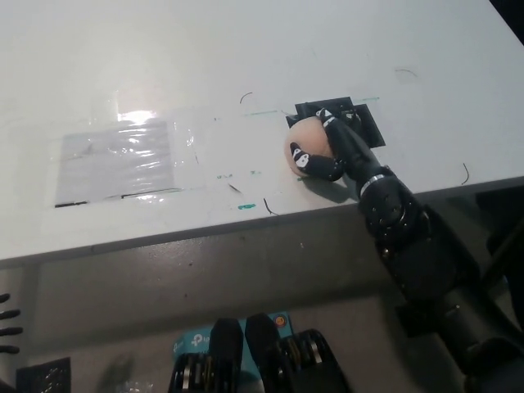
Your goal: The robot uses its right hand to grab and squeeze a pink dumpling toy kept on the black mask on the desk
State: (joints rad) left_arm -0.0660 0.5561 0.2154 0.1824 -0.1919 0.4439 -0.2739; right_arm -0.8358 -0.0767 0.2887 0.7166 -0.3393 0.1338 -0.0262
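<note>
Progress looks near the end of the reach: the grab is not yet made, and what remains, by my reading, is the grab, the squeeze itself and then letting go.

At the far lower left edge only the dark tips of the resting left hand show, too little of it to say whether it is open or closed. Further right on the white counter lies a clear plastic sheet catching a glare, with a few small green and black pen marks on the surface between it and the working area.

Right of those marks sits the pink dumpling toy, touching the near-left corner of the black mask and lapping off it toward the counter's front edge. Whether the toy rests on the surface or is raised slightly I cannot tell. The right hand is setting itself around it from the right side: its black fingers are around the toy's front and top, still open. The toy's outline looks fairly round, with no squeeze so far.

The black right arm runs from the bottom right corner up and leftward across the counter's edge, wrist angled toward the toy.
</note>
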